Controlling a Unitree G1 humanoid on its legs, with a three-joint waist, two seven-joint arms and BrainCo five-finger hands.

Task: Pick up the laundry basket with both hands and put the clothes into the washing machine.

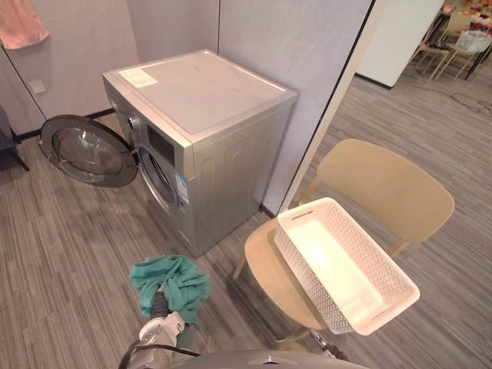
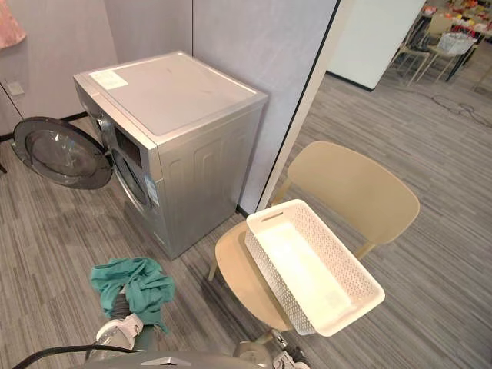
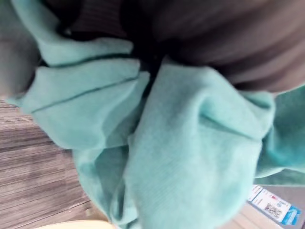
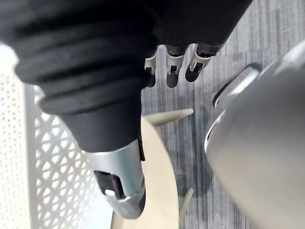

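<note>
The silver washing machine (image 1: pixel 200 115) stands against the wall with its round door (image 1: pixel 86 150) swung open to the left. A white perforated laundry basket (image 1: pixel 307 280) lies tilted on the seat of a beige chair (image 1: pixel 384 181); its inside is bare. At the lower left a bunched teal cloth (image 1: pixel 169 280) sits over my left hand (image 1: pixel 160 305), above the floor in front of the machine. In the left wrist view the teal cloth (image 3: pixel 190 143) covers the hand. My right hand (image 4: pixel 172 71) hangs open and holds nothing, beside the basket (image 4: pixel 57 162) and the chair seat (image 4: pixel 159 176).
A grey partition wall (image 1: pixel 292 77) rises behind the machine. A pink garment (image 1: pixel 21 23) hangs at the top left. Far off at the top right stand more chairs (image 1: pixel 461 46). Striped grey floor (image 1: pixel 69 254) spreads before the machine.
</note>
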